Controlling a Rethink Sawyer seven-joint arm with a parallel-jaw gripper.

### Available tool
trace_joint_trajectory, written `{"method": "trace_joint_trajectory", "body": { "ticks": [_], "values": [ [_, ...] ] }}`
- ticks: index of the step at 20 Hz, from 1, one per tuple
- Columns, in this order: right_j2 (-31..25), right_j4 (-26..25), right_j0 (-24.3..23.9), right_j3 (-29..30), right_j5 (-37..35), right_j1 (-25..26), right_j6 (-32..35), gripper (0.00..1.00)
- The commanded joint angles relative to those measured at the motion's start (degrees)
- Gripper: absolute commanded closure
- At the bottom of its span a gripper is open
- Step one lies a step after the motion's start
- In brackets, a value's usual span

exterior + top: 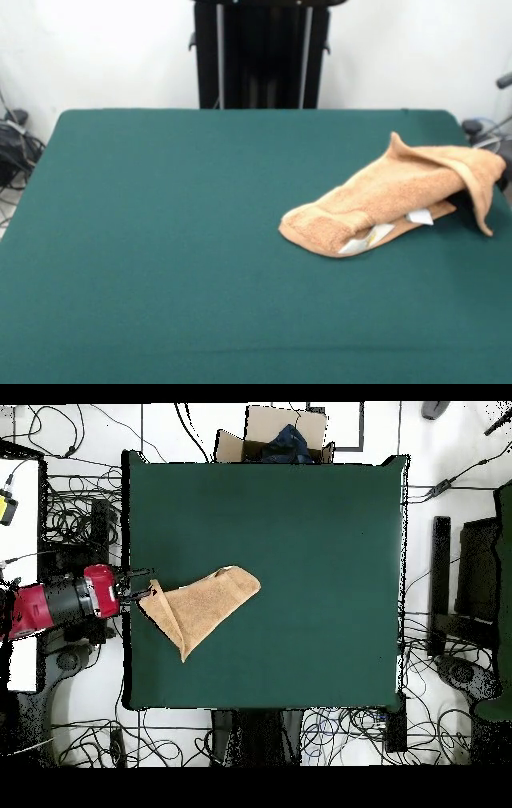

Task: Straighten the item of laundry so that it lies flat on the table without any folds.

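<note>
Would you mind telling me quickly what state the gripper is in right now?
Gripper: at the table's edge by the towel's corner; open, closed or gripping cannot be told.

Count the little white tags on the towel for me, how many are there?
2 show on the towel: one tag under its folded edge, another tag nearer the rolled end. Folds may hide more.

Red cylindrical arm point(60, 602), black segments, black hand point(135, 588); black pedestal point(260, 54).
</note>
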State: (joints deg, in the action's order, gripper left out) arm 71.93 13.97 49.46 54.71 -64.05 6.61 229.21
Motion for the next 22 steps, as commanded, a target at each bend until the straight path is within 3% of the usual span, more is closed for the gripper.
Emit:
{"method": "trace_joint_trajectory", "body": {
  "ticks": [1, 11, 22],
  "values": [
    [-9.5, -5.5, -1.3, 8.3, 9.7, -2.0, -8.6, 0.00],
    [-12.2, -11.8, -2.2, 12.0, 15.2, -4.6, -8.8, 0.00],
    [-13.5, -12.8, -0.2, 13.7, 18.8, -0.3, 0.2, 0.00]
  ]
}}
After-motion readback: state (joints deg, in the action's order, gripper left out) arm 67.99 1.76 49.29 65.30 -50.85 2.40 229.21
